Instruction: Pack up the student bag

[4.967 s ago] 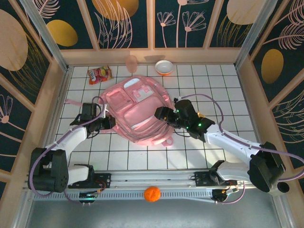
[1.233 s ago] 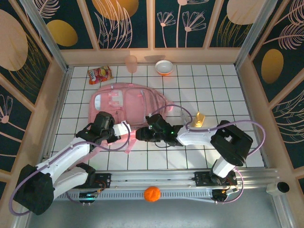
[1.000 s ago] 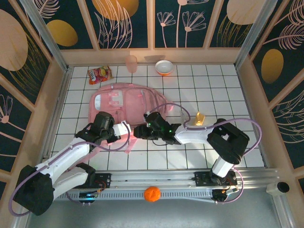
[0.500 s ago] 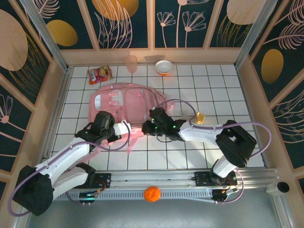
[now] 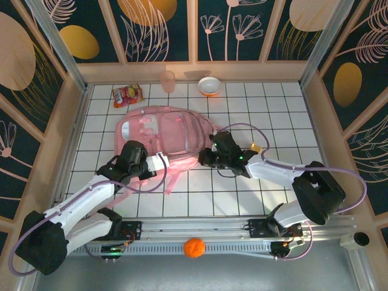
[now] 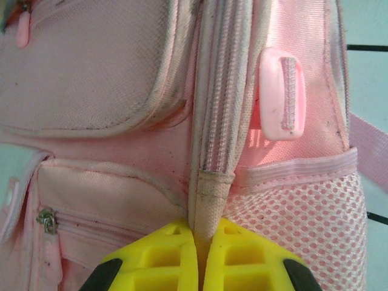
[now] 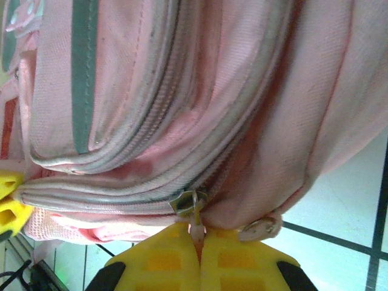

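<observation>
Bag: The student bag (image 5: pixel 163 130), a large soft pink fabric backpack with white zip trim, is lying flat on the white tiled desk (image 5: pixel 273 103), left of centre, with 1 arm reaching in at each side.
Left end effector: The left end effector (image 6: pixel 199 233) is pinching the stitched fabric tab (image 6: pixel 209 194) at the end of a zip track, its yellow pads pressed together on it just beside the mesh side pocket.
Right end effector: The right end effector (image 7: pixel 198 236) is squeezing the small metal zip pull (image 7: pixel 194 209) on the bag's right edge, pads pressed together around it.
Reason for the hold: The left grip is probably anchoring the soft fabric so the zip is running against tension rather than dragging the whole bag along.
Waiting items: A crinkly red snack packet (image 5: pixel 126 95), a translucent pink cup (image 5: pixel 168 80) and a white-and-orange bowl (image 5: pixel 210 86) are sitting along the far edge, apparently awaiting packing; an orange ball (image 5: pixel 194 247) is resting on the near rail.
Hard to tell: The bag's inside is hidden. How far the zip is open is unclear. A small yellow object (image 5: pixel 253 147) beside the right arm is too small to identify.
</observation>
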### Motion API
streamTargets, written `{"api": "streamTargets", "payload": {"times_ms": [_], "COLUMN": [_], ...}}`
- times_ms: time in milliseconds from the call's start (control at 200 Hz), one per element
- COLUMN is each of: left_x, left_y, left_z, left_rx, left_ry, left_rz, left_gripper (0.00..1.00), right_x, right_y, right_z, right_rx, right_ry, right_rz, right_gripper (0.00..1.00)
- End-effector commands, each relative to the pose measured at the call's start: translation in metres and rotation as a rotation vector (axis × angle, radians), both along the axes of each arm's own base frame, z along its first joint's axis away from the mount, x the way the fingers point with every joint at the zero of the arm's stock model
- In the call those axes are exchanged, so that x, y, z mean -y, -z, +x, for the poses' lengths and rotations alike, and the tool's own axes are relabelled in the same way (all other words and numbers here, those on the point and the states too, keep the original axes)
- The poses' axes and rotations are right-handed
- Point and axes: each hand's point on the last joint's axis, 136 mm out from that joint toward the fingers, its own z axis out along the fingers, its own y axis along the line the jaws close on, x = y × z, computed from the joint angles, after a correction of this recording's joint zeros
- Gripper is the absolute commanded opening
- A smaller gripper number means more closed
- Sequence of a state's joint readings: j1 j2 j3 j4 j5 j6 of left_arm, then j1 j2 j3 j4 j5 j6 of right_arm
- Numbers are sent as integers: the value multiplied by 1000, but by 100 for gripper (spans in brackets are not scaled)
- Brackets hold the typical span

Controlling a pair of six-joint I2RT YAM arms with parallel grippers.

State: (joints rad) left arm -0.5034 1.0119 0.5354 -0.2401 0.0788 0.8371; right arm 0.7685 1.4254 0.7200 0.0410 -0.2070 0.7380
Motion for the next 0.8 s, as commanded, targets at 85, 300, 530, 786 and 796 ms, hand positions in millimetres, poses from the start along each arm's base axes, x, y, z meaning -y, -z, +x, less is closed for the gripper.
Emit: {"api": "streamTargets", "payload": {"times_ms": [85,300,530,786,796], "left_x": [-53,-61,-4,60,61], "left_y": [-4,-22,-61,-58,-57], "left_z": [34,41,14,-10,-9], "left_rx": [108,121,84,88,84], "left_ry": [-276,-341,-107,199,202], "left_rz": [184,159,-112,-154,-151], "left_gripper": [3,38,72,71,71], "right_x": [-2,-50,-65,-66,-66], "right_y": [16,3,-9,-11,-12], "right_z": [-33,-57,-57,-58,-58], "right_rx": [-20,-19,-1,2,2], "right_ry": [24,-66,-99,-111,-111], "right_rz": [-47,23,56,69,69], "right_gripper": [0,0,0,0,0]}}
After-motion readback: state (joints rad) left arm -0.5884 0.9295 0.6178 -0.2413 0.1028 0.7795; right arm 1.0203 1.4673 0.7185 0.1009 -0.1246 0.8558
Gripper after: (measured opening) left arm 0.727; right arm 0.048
